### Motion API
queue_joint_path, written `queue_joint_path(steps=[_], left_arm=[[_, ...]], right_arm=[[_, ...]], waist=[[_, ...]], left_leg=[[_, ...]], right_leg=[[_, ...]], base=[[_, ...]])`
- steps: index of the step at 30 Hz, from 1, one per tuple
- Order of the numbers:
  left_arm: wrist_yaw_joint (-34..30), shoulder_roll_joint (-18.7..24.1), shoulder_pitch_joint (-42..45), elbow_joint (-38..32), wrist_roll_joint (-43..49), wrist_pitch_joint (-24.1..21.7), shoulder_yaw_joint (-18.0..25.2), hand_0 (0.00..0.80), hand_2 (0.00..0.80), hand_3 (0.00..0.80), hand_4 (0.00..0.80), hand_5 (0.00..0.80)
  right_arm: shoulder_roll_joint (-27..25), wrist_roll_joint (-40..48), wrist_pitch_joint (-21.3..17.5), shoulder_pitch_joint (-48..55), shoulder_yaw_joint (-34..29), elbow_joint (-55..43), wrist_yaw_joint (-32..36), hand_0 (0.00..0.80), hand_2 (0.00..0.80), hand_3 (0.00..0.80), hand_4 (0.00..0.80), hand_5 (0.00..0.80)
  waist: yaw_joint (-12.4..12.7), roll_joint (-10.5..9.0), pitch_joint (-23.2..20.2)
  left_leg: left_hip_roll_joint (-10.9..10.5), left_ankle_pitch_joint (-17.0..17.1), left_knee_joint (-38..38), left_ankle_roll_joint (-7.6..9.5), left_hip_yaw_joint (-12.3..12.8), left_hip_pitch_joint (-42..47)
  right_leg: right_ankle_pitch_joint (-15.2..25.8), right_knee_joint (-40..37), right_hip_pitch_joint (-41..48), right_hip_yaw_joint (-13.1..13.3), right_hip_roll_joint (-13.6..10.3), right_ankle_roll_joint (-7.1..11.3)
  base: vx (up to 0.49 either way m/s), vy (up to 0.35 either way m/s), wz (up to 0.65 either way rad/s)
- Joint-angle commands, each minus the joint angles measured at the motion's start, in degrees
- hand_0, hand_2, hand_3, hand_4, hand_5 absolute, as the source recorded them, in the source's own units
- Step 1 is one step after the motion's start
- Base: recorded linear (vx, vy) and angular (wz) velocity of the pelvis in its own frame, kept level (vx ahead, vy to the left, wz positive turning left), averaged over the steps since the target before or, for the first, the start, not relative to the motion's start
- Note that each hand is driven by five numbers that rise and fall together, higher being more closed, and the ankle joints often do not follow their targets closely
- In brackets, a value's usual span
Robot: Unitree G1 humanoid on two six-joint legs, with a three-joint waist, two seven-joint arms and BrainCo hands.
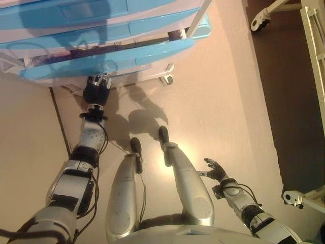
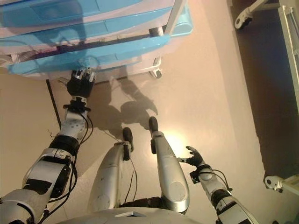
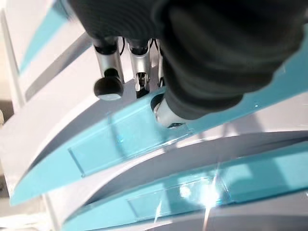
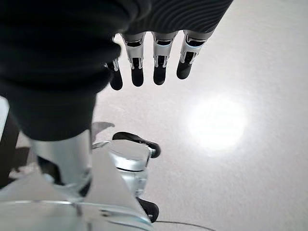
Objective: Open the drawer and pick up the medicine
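Note:
A white cabinet has several light-blue drawer fronts. The lowest blue drawer (image 1: 132, 55) stands pulled out a little, and a dark gap (image 1: 122, 47) shows above its front. I cannot make out what is inside, and no medicine shows in any view. My left hand (image 1: 96, 90) reaches up to this drawer. In the left wrist view its fingers (image 3: 108, 86) hook over the edge of the blue front (image 3: 110, 144) with the thumb against its face. My right hand (image 1: 216, 170) hangs low beside my body, fingers (image 4: 154, 72) straight and holding nothing.
The cabinet stands on casters (image 1: 166, 79). More blue drawers (image 1: 76, 12) are above, closed. A white frame with a wheel (image 1: 261, 20) stands at the far right on dark floor, and another wheel (image 1: 294, 197) is at the near right. The floor between is beige.

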Motion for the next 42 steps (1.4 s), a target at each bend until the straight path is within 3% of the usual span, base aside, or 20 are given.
queue_joint_path(steps=[1,8,10,15,19,24,29,38,39,40,41,42], left_arm=[[-8.54,4.62,-2.74,-18.13,0.08,-8.65,9.11,0.800,0.800,0.800,0.800,0.800],[-10.00,-2.47,12.34,-25.07,4.31,-3.04,13.44,0.800,0.800,0.800,0.800,0.800],[-10.83,-4.31,18.34,-27.53,4.25,0.70,14.67,0.800,0.800,0.800,0.800,0.800],[-14.70,-5.72,28.81,-29.98,2.85,10.88,16.30,0.800,0.800,0.800,0.800,0.800],[-18.72,-5.42,36.00,-28.21,5.90,15.76,16.12,0.800,0.800,0.800,0.800,0.800],[-20.71,-5.69,43.29,-21.27,11.01,18.73,16.65,0.800,0.800,0.800,0.800,0.800],[-21.41,-6.50,47.06,-12.60,15.19,18.80,17.90,0.800,0.800,0.800,0.800,0.800],[-21.19,-5.90,47.14,-4.67,21.00,15.85,14.83,0.800,0.800,0.800,0.800,0.800],[-20.13,-5.71,47.03,-4.24,21.58,15.56,14.53,0.634,0.634,0.634,0.634,0.634],[-18.52,-5.58,46.91,-3.66,22.96,14.67,14.30,0.088,0.088,0.088,0.088,0.088],[-16.07,-5.23,46.66,-2.97,24.17,13.85,13.78,0.000,0.000,0.000,0.000,0.000],[-14.14,-5.10,46.44,-2.43,25.20,13.19,13.43,0.000,0.000,0.000,0.000,0.000]], right_arm=[[-1.84,-2.94,-0.02,4.91,-1.23,-1.51,-0.18,0.000,0.000,0.000,0.000,0.000],[-4.06,-6.62,2.08,5.30,-3.84,-1.41,1.27,0.000,0.000,0.000,0.000,0.000],[-4.48,-7.82,3.29,5.26,-4.57,-1.29,1.87,0.000,0.000,0.000,0.000,0.000],[-5.48,-11.20,4.27,4.64,-6.27,0.22,3.41,0.000,0.000,0.000,0.000,0.000],[-6.73,-11.96,4.13,3.43,-8.27,2.13,4.91,0.000,0.000,0.000,0.000,0.000],[-8.16,-12.22,4.17,3.63,-11.39,3.23,6.53,0.000,0.000,0.000,0.000,0.000],[-8.53,-13.36,3.37,4.16,-14.03,4.22,8.01,0.000,0.000,0.000,0.000,0.000],[-8.22,-14.31,0.55,4.66,-16.28,8.38,7.61,0.000,0.000,0.000,0.000,0.000],[-8.29,-14.27,0.43,4.76,-16.47,8.50,7.64,0.000,0.000,0.000,0.000,0.000],[-8.35,-14.27,0.22,4.94,-16.70,8.62,7.72,0.000,0.000,0.000,0.000,0.000],[-8.40,-14.31,0.03,5.14,-16.93,8.73,7.74,0.000,0.000,0.000,0.000,0.000],[-8.42,-14.28,-0.10,5.30,-17.07,8.84,7.68,0.000,0.000,0.000,0.000,0.000]], waist=[[5.65,5.41,-4.45],[9.56,7.37,-7.54],[11.15,7.70,-8.29],[14.30,8.87,-9.11],[16.46,10.35,-9.47],[17.80,12.31,-10.68],[18.10,13.53,-11.83],[17.71,13.89,-13.03],[17.60,13.84,-13.06],[17.47,13.73,-13.09],[17.30,13.59,-13.10],[17.18,13.51,-13.08]], left_leg=[[-2.90,5.17,-8.17,-0.08,-3.51,1.13],[-2.32,5.66,-7.41,-2.25,-6.62,3.69],[-2.20,6.09,-7.46,-2.50,-7.19,4.73],[-2.26,7.28,-9.67,-2.92,-8.44,7.69],[-2.80,8.12,-12.15,-3.39,-9.80,10.60],[-3.62,8.70,-14.69,-4.01,-11.07,13.99],[-3.99,9.05,-16.94,-4.49,-11.88,16.58],[-4.12,9.51,-19.41,-4.35,-12.45,18.64],[-4.12,9.49,-19.54,-4.29,-12.47,18.81],[-4.10,9.45,-19.67,-4.23,-12.51,19.00],[-4.08,9.45,-19.75,-4.15,-12.50,19.16],[-4.10,9.42,-19.72,-4.06,-12.46,19.22]], right_leg=[[-7.56,3.01,5.54,-4.31,3.19,-3.10],[-9.45,0.32,13.61,-9.36,0.52,-4.01],[-9.66,-0.78,16.48,-10.24,0.06,-4.09],[-9.79,-3.03,21.26,-12.02,-0.31,-4.18],[-9.70,-4.60,24.25,-14.33,-0.85,-4.14],[-9.37,-6.53,27.19,-16.77,-1.96,-3.85],[-9.19,-7.76,28.62,-17.96,-2.87,-3.44],[-8.66,-8.87,28.96,-18.83,-3.16,-3.00],[-8.59,-8.90,28.90,-18.88,-3.15,-2.98],[-8.52,-8.97,28.83,-18.90,-3.10,-2.97],[-8.42,-8.90,28.70,-18.96,-3.08,-2.95],[-8.39,-8.77,28.58,-18.99,-3.06,-2.94]], base=[[-0.044,-0.039,0.38],[0.001,-0.049,0.37],[0.065,-0.058,0.22],[0.008,-0.063,0.28],[-0.023,-0.039,0.32],[0.003,0.041,0.21],[0.025,0.081,0.16],[0.011,0.042,0.06],[0.010,0.024,0.09],[0.011,0.019,0.11],[0.015,0.015,0.09],[0.010,0.012,0.04]])
